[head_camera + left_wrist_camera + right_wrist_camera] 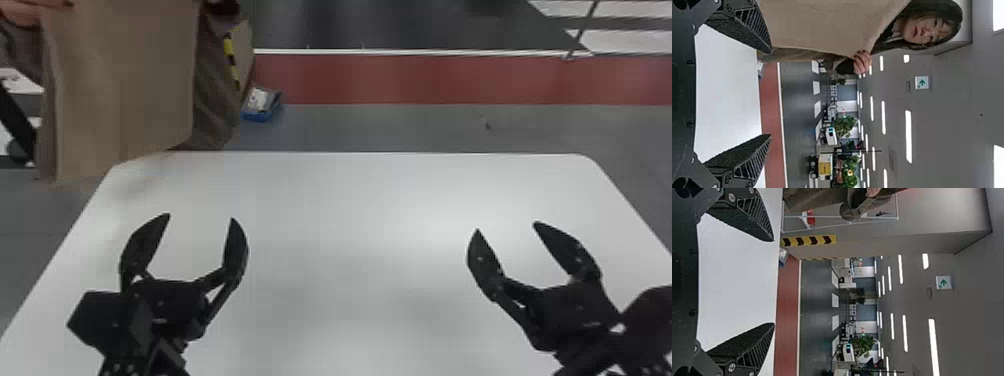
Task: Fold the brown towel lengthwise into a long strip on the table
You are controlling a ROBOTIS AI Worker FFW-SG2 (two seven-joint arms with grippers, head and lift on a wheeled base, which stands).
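While a person's hand (21,14) is holding the brown towel (122,85) at upper left, the left gripper (200,217) and right gripper (506,227) are hanging open, setup apparently calling for laying it flat.

The large fabric towel (120,90) is a plain, soft brown, paler where light catches it. The smooth, round-cornered bench (350,200) is white, shading to light grey in patches. Both the left gripper (200,217) and the right gripper (506,226) are black, flat fingers (235,250) included. The hard, smooth floor (400,125) is grey with a wide brick-red band (450,80) edged in white. A flat upright strip (809,240) carries black chevrons on yellow.
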